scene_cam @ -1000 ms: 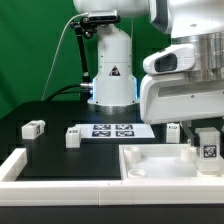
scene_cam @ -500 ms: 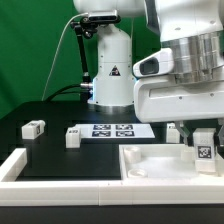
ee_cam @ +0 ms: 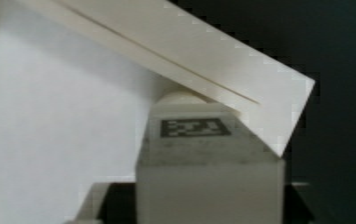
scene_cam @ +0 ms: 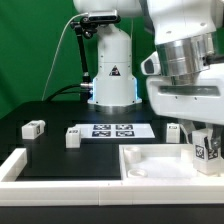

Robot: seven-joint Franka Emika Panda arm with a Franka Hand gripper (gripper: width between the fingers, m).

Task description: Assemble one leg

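My gripper (scene_cam: 205, 140) is shut on a leg (scene_cam: 208, 153), a small white block with a black-and-white tag, and holds it upright over the near right corner of the white square panel (scene_cam: 150, 160). In the wrist view the leg (ee_cam: 200, 160) fills the space between the jaws of the gripper (ee_cam: 201, 208), its tag facing the camera, with the panel's raised corner (ee_cam: 228, 70) just beyond its tip. Whether the leg touches the panel I cannot tell.
Three more legs lie on the black table: one at the exterior view's left (scene_cam: 33, 128), one beside the marker board (scene_cam: 73, 137), one behind the panel (scene_cam: 175, 131). The marker board (scene_cam: 112, 129) lies in the middle. A white rim (scene_cam: 15, 168) borders the front left.
The arm's wrist has turned and tilted above the panel's right corner. The held leg has stayed almost in place, shifting only slightly.
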